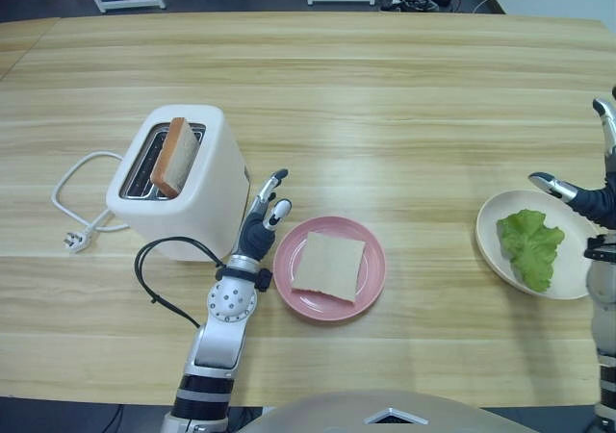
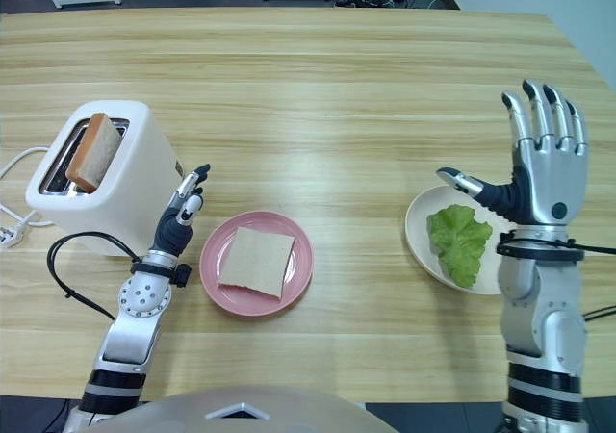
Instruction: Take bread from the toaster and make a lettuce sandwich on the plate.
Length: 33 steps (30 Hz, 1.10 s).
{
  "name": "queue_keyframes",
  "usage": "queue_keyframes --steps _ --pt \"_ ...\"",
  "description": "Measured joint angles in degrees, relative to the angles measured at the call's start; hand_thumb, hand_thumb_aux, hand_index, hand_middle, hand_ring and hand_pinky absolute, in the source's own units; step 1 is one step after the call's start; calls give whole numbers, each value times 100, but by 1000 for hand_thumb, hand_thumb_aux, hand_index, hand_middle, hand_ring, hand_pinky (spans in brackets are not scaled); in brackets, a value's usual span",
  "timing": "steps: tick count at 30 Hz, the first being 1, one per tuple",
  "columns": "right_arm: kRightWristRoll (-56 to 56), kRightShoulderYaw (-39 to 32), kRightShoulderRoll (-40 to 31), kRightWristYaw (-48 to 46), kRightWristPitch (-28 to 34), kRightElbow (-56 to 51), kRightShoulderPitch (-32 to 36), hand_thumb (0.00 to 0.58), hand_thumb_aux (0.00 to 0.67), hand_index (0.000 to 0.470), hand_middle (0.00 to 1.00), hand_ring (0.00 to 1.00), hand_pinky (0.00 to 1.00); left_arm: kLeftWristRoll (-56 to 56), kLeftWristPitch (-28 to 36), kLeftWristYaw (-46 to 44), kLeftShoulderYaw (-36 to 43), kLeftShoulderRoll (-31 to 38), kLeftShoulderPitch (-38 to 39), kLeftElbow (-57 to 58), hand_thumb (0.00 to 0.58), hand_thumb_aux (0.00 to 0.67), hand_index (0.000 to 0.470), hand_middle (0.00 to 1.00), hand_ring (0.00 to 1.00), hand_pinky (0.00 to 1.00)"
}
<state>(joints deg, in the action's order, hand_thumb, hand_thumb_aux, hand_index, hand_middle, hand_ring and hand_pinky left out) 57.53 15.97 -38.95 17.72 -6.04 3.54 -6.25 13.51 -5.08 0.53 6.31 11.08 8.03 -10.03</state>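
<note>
Right hand [image 2: 544, 159] spread beside the lettuce [image 2: 457, 243], left hand [image 2: 183, 219] straight-fingered, empty; leaf looks light, limp; pinch its raised edge.

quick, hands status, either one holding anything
Left hand: open, holding nothing, between the toaster and the pink plate.
Right hand: open, fingers spread, holding nothing, by the bowl of lettuce.

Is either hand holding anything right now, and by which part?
Nothing is held. The left hand stands open between the white plastic toaster and the round pink plate; the right hand is open by the cream bowl of green lettuce.
</note>
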Motion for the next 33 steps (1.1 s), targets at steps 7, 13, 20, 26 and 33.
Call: queue_keyframes --steps 7,13,20,26,33 --pt "384 -1000 -499 -39 61 -1805 -175 0 0 0 0 0 0 223 -24 96 51 -112 25 63 0 0 0 0 0 0" --pt "308 -1562 -666 -121 2 -2224 -157 385 281 197 0 0 0 325 -23 94 53 -122 24 75 0 0 0 0 0 0" --pt "227 -1870 -900 -282 99 -2309 0 580 670 470 0 0 0 344 1 59 61 -126 23 75 0 0 0 0 0 0" --pt "91 -2000 -971 -402 191 -2145 -20 580 670 470 0 0 0 349 10 18 67 -121 23 75 0 0 0 0 0 0" --pt "-97 -1775 -970 -189 384 -1321 -204 580 670 470 0 0 0 387 8 17 90 -123 20 96 0 0 0 0 0 0"
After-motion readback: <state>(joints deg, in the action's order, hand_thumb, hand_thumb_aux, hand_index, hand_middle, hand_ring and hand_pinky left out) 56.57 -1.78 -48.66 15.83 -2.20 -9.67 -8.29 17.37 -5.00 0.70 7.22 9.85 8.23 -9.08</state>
